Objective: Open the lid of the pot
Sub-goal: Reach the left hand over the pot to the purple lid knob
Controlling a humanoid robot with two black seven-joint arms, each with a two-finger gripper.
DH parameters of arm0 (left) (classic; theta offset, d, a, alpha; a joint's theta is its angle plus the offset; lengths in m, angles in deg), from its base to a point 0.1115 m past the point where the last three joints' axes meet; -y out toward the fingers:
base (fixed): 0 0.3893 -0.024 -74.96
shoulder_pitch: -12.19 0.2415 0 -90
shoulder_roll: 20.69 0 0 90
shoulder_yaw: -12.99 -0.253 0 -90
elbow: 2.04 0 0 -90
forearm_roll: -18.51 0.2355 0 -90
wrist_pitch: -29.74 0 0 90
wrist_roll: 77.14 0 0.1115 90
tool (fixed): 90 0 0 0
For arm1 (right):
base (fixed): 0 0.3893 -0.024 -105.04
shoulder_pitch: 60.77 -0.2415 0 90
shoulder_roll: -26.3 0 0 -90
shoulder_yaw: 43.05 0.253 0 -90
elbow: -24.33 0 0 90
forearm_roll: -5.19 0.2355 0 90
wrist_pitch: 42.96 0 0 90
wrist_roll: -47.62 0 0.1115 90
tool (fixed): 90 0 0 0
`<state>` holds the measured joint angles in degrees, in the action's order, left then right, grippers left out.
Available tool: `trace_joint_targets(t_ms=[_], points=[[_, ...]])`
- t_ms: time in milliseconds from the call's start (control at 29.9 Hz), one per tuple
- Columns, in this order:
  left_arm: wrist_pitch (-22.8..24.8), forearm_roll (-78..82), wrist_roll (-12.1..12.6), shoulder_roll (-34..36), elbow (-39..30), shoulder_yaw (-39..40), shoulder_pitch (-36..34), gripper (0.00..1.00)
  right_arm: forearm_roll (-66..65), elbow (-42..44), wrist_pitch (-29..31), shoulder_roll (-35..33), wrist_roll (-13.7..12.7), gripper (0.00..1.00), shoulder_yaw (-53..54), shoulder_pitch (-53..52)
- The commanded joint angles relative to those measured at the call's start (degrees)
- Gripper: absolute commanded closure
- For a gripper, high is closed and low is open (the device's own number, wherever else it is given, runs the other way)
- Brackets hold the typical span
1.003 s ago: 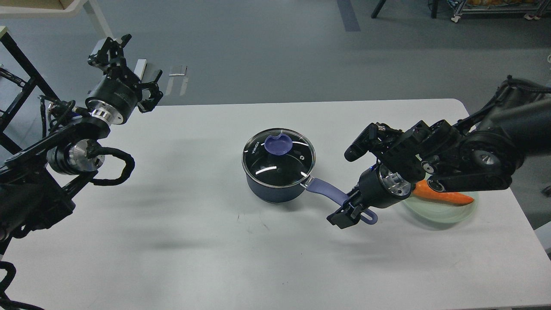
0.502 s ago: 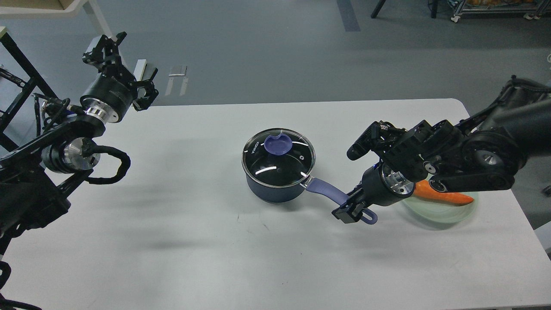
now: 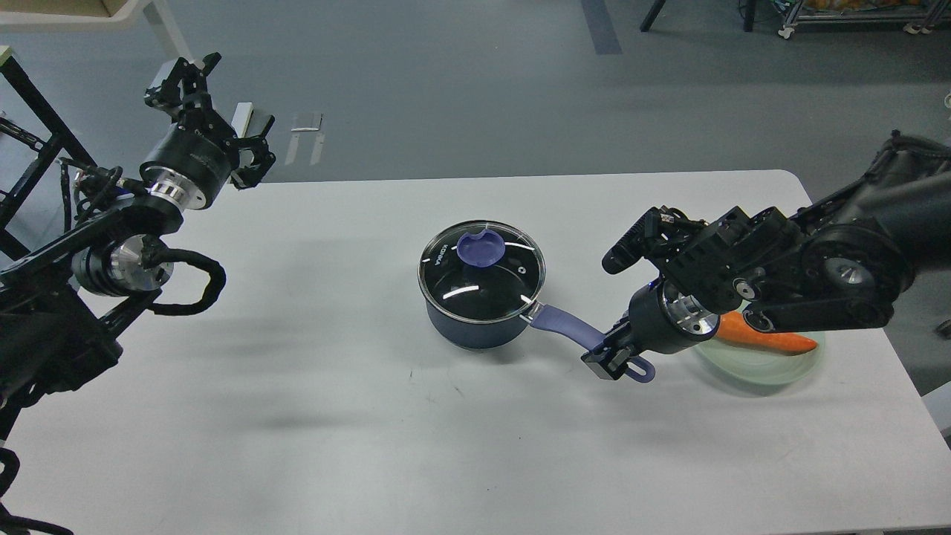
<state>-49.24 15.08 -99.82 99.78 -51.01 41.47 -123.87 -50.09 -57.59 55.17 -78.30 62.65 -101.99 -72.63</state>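
A dark blue pot (image 3: pixel 475 323) stands mid-table with its glass lid (image 3: pixel 481 271) seated on the rim; the lid has a blue knob (image 3: pixel 479 249). The pot's purple handle (image 3: pixel 557 321) points to the front right. My right gripper (image 3: pixel 611 359) sits at the far end of that handle, its jaws closed around it just before the handle's loop (image 3: pixel 640 370). My left gripper (image 3: pixel 236 96) is open and empty, raised over the table's back left corner, far from the pot.
A pale green plate (image 3: pixel 773 365) with a carrot (image 3: pixel 765 339) lies at the right, partly under my right arm. The white table (image 3: pixel 297 416) runs out to its edges around the pot. A black frame (image 3: pixel 30 119) stands at the far left.
My right gripper has slid up and right along the handle end and closed in on it. My left gripper has stayed about where it was. The lid has not moved.
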Motion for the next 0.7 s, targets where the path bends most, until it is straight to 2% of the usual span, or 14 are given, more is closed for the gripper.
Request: trace_joint_targets(t_ms=[0, 100, 267, 502, 669], points=[[0.4, 3.3, 1.3, 0.1, 0.0, -0.3, -0.9, 0.01, 0.0, -0.2, 0.3, -0.4, 0.1, 0.78, 0.3, 0.0], [0.4, 9.4, 1.6, 0.1, -1.2, -0.3, -1.9, 0.01, 0.3, -0.2, 0.3, -0.4, 0.1, 0.80, 0.5, 0.0], [-0.4, 24.9, 1.5, 0.6, -7.2, -0.3, -2.8, 0.01, 0.4, -0.5, 0.3, -0.5, 0.1, 0.79, 0.5, 0.0], [-4.1, 54.5, 1.3, -0.1, -17.8, -0.6, -4.2, 0.01, 0.4, -0.9, 0.3, -1.1, 0.1, 0.79, 0.5, 0.2], [-4.2, 75.1, 1.4, -2.6, -20.5, -1.9, -5.5, 0.01, 0.4, -0.9, 0.3, -1.0, 0.1, 0.79, 0.6, 0.2]])
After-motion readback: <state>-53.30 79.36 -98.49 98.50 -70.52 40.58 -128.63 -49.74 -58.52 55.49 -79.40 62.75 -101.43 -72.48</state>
